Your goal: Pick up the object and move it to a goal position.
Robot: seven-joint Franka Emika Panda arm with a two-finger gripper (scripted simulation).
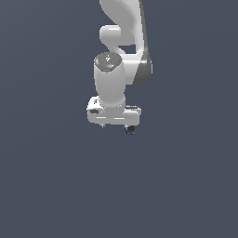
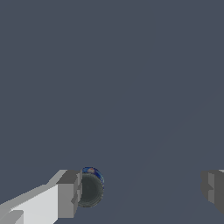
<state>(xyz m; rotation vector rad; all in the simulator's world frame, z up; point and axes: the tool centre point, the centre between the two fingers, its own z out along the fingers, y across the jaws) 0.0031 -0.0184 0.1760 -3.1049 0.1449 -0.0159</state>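
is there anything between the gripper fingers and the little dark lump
Nothing visible. In the wrist view the lump sits right against one finger, inside the open gap, with the other finger far off. The exterior view shows it just under the gripper. No other objects appear.

One white arm, one tool with two fingers, one small dark roundish object.

You will find no readable text, label, brand, number or sign anywhere in either view.
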